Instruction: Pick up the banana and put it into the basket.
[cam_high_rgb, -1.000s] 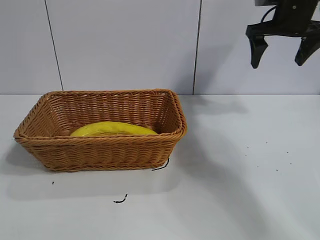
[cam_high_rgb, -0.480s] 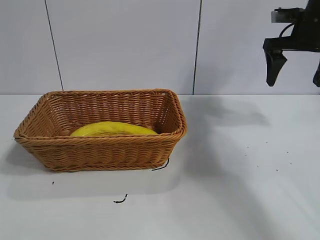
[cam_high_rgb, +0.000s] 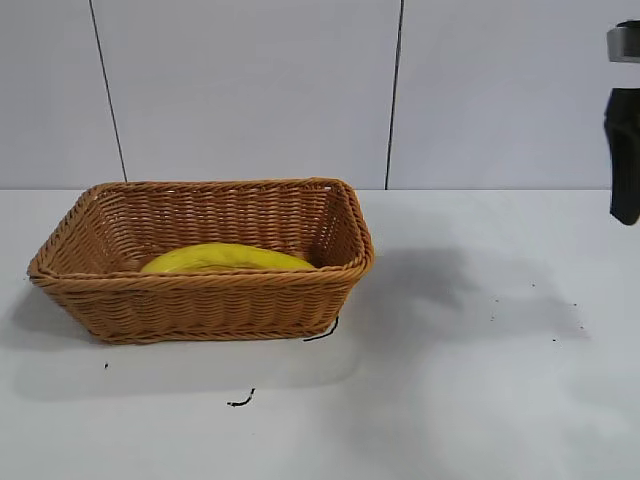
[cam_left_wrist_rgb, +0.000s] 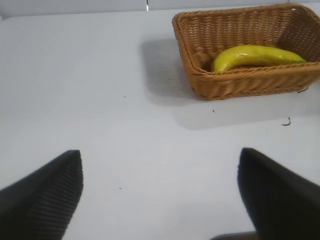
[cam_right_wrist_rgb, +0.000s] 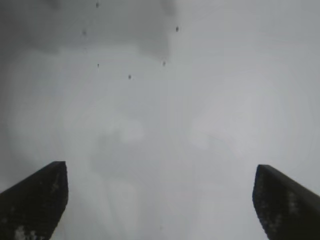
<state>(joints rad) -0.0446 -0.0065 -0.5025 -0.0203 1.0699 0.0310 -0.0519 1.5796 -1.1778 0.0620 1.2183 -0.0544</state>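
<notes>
The basket (cam_high_rgb: 205, 262) sits on the white table (cam_high_rgb: 480, 400), toward the left side in the exterior view, with its long side facing the camera. It is a rectangular woven wicker container with flared walls and a braided rim. Inside it lies the banana (cam_high_rgb: 226, 258), resting on the basket floor along the near wall, its curved back upward. From the exterior view only its upper part shows above the near rim. In the left wrist view the banana (cam_left_wrist_rgb: 256, 55) is seen more fully: it lies lengthwise in the basket (cam_left_wrist_rgb: 210, 80), one end bending down toward a corner, the other reaching toward the opposite short wall. Nothing else shows in the basket.

A short dark thread-like scrap (cam_high_rgb: 240, 401) lies on the table in front of the basket, and another dark scrap (cam_high_rgb: 322, 332) sits at the basket's near right corner. A few small dark specks (cam_high_rgb: 555, 340) dot the table on the right.

The right gripper (cam_right_wrist_rgb: 160, 200) is at the far right edge of the exterior view, raised above the table and well apart from the basket. Its fingers (cam_right_wrist_rgb: 35, 197) stand wide apart with only bare table between them; it holds nothing.

The left gripper (cam_left_wrist_rgb: 160, 195) is over bare table, well away from the basket, its fingers (cam_left_wrist_rgb: 45, 192) also spread wide and empty.
</notes>
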